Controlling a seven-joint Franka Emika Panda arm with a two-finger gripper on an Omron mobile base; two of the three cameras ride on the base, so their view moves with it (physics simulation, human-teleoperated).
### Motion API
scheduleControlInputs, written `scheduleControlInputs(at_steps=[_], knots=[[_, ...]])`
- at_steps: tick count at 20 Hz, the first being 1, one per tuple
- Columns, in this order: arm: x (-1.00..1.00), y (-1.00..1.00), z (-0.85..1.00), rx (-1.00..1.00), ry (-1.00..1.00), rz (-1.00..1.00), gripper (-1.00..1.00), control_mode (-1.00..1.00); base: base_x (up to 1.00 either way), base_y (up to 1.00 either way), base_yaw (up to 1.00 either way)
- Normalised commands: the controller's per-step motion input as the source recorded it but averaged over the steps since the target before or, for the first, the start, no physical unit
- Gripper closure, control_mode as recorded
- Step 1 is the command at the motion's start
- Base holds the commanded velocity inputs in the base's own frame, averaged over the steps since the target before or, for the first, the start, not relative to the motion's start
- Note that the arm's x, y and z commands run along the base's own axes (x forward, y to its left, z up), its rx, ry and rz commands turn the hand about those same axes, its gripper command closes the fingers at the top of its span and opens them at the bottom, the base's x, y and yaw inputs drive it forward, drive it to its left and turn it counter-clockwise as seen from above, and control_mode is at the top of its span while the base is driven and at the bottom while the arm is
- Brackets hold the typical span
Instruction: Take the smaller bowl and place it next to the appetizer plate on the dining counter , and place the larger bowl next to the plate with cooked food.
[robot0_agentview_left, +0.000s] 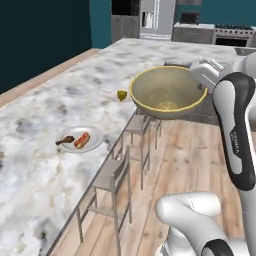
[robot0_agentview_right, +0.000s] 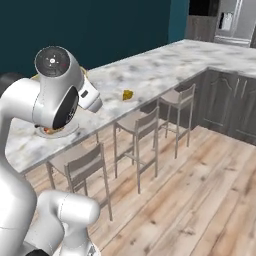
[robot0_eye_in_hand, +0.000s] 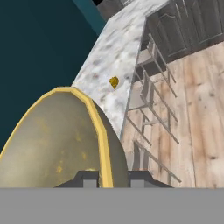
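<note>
While the larger bowl (robot0_agentview_left: 166, 92) was carried in the air, its yellowish rim was seen pinched between the fingers of the gripper (robot0_eye_in_hand: 107, 177), clenched on the bowl's edge in the hand view. The bowl was held above the chair-side edge of the dining counter (robot0_agentview_left: 60, 100), not yet set down. The plate with cooked food (robot0_agentview_left: 80, 139) lay near that same edge, well apart from the bowl. A yellow lump of food (robot0_agentview_left: 122, 95) was visible further along that edge; its plate could not be made out. 1 of the 2 placements was judged to be under way, with lowering and release left. Placement of the smaller bowl could not be told.
</note>
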Motion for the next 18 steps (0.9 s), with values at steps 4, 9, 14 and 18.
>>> scheduleControlInputs(at_steps=[4,9,14,18], knots=[[0.00,0.00,0.00,0.00,0.00,0.00,1.00,1.00,0.52,-0.73,0.47],[0.00,0.00,0.00,0.00,0.00,0.00,1.00,1.00,0.41,-0.69,0.41],[0.00,0.00,0.00,0.00,0.00,0.00,1.00,1.00,0.44,-0.10,0.29],[0.00,0.00,0.00,0.00,0.00,0.00,1.00,1.00,0.38,0.00,0.24]])
